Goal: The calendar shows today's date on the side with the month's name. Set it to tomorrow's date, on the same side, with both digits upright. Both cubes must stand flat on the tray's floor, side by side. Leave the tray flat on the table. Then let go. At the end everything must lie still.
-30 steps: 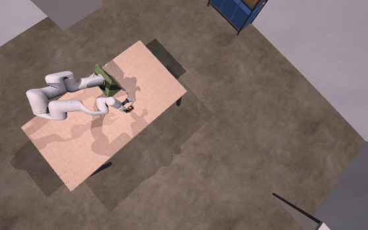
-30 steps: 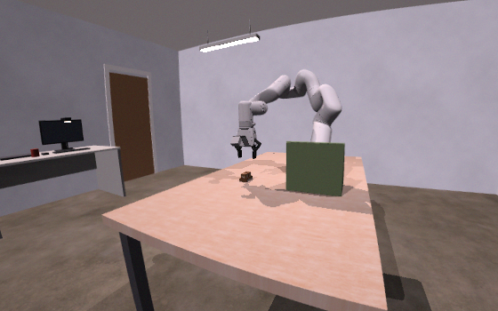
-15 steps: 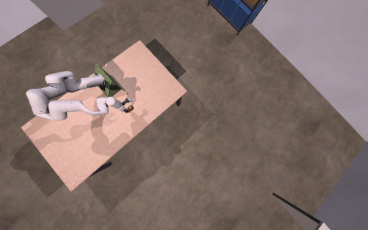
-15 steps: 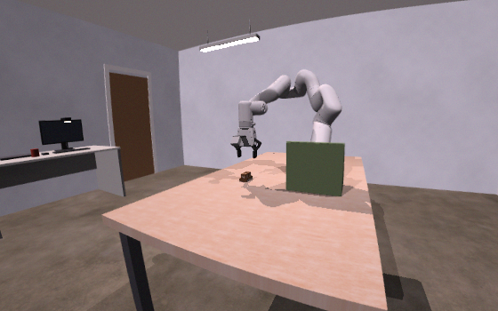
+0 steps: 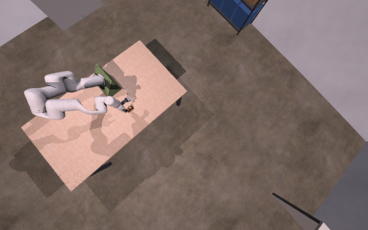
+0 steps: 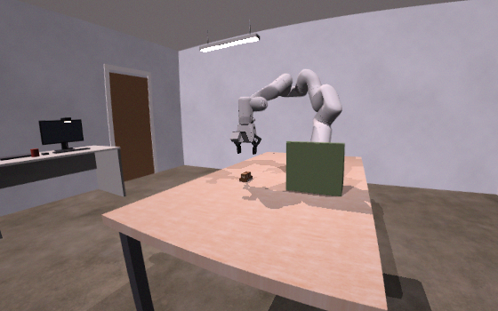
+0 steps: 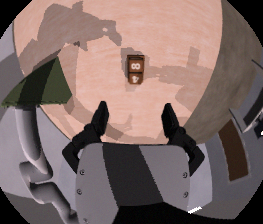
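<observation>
calendar (image 5: 129, 108) (image 6: 245, 177) (image 7: 136, 70) on table (image 5: 88, 131) (image 6: 257, 231) (image 7: 167, 30) | panel (image 5: 106, 82) (image 6: 315, 169) (image 7: 44, 87) beside arm's base
</observation>
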`<state>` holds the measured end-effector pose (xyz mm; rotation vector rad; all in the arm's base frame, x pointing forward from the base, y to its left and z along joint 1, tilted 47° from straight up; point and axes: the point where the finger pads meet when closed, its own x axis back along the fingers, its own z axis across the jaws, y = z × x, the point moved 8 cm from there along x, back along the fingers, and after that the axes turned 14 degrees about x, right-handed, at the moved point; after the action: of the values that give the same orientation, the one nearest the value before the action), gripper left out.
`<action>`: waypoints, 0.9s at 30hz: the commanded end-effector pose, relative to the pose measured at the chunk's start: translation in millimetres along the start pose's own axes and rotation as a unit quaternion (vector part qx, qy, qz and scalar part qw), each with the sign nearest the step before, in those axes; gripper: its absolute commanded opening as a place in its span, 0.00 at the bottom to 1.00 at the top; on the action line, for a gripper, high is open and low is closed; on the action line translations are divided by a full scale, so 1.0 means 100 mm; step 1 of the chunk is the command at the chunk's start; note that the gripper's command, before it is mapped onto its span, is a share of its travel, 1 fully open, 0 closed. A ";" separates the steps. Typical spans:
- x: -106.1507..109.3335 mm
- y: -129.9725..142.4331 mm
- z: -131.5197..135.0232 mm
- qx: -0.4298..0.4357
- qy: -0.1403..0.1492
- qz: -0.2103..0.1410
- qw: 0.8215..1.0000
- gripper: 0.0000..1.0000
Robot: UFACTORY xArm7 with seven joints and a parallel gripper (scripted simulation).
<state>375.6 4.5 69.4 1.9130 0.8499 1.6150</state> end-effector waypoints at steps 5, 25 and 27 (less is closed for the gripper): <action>0.32 0.00 0.00 0.000 0.001 0.000 1.000 1.00; 0.50 0.00 0.00 0.000 0.001 0.000 1.000 1.00; 0.50 0.00 0.00 0.000 0.001 0.000 1.000 1.00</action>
<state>380.2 38.9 102.0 1.9137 0.8495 1.6115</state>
